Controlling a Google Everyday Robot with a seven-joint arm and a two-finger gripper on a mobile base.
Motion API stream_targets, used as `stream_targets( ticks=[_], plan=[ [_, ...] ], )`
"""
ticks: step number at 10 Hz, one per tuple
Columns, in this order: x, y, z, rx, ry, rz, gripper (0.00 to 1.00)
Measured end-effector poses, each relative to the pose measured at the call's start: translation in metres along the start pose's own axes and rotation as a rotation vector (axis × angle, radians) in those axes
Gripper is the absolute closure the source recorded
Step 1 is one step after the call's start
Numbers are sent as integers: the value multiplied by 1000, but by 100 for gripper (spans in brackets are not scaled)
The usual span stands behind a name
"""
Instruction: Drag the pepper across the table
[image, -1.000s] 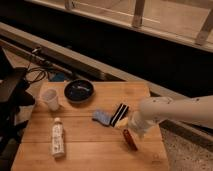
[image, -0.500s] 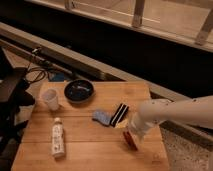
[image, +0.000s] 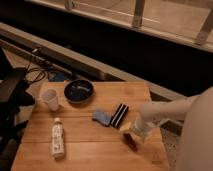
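The pepper (image: 130, 142) is a small dark red glossy thing lying on the wooden table (image: 90, 145) near its right front part. My gripper (image: 134, 134) comes in from the right on a white arm and sits right over the pepper's far end, touching or nearly touching it. The gripper's body covers part of the pepper.
A black-and-white striped block (image: 119, 115) and a blue cloth-like item (image: 102, 118) lie just left of the gripper. A dark bowl (image: 79, 91) and a white cup (image: 50, 98) stand at the back left. A bottle (image: 57, 138) lies at the front left. The table's right edge is close.
The gripper and the pepper have stayed at about the same spot on the right front of the table. The arm has shifted clearly.
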Motion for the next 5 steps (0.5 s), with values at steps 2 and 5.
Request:
stream_targets(
  ticks=[2,5],
  plan=[
    [-1,-3,12,15,36,6,20],
    [11,10,33,13,100,-12,20]
  ],
)
